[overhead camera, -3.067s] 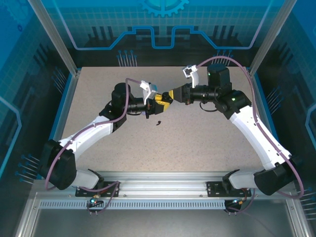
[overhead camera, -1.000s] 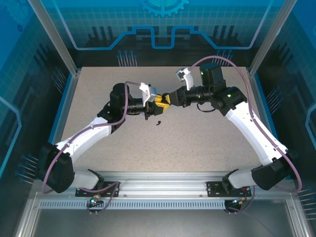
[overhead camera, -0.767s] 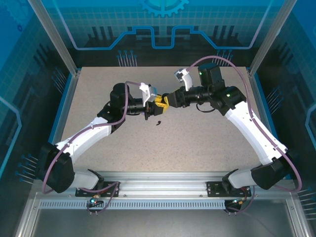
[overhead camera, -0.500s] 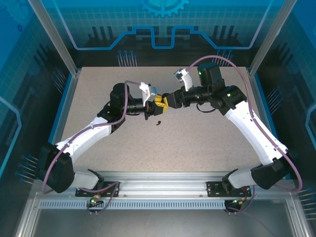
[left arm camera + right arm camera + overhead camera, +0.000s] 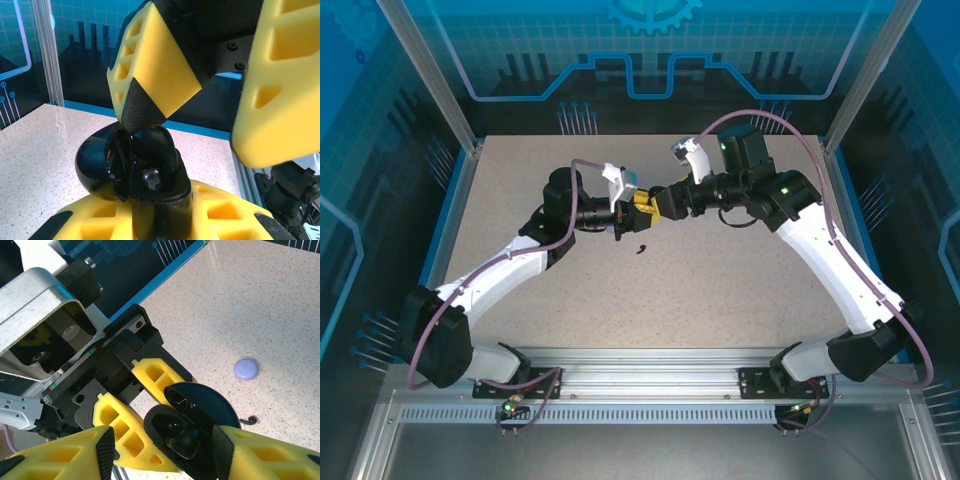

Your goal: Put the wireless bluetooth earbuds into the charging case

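Left pincer of mine is clamped on the charging case, lid swung open, holding it up off the table. Over comes the view of my right pincer, spread wide around that case, one black pad touching its open mouth. Down on the table, just nearside of the case, lies one earbud, with a small lilac disc close by.

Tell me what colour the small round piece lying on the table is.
Pale lilac; the small round piece shows best in the right wrist view.
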